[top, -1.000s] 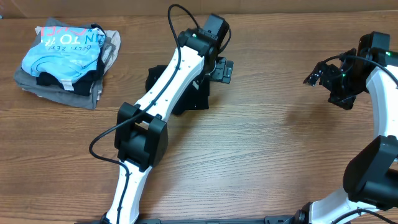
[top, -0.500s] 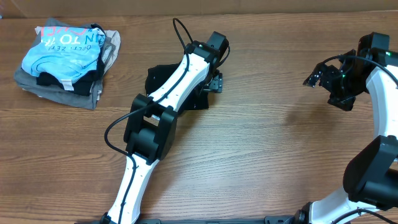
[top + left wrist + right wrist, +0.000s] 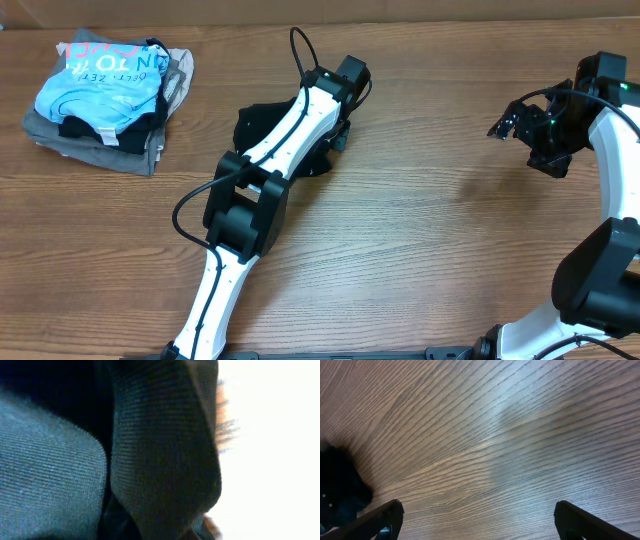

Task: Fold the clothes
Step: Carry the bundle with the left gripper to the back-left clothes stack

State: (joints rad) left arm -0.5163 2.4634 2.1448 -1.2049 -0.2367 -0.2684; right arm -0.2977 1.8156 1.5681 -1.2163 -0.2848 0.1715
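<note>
The clothes (image 3: 258,125), a crumpled black garment, lie on the wooden table (image 3: 420,240) at centre back, largely covered by my left arm. My left gripper (image 3: 337,136) sits low at the garment's right edge. In the left wrist view, folds of black ribbed fabric (image 3: 160,450) fill the left two thirds and hide the fingers, so I take the gripper as shut on the cloth. My right gripper (image 3: 505,122) hovers far off to the right, away from the garment. It is open (image 3: 477,510), with only bare wood between its fingertips (image 3: 395,507).
A pile at the back left holds a light blue printed shirt (image 3: 100,85) on grey folded garments (image 3: 95,148). The table's back edge runs along the top of the overhead view. The left arm's white links stretch from the front edge to the garment.
My left gripper has come down and in onto the garment's right edge and gone from open to shut, and the arm's elbow shifted right. The right arm has not moved.
</note>
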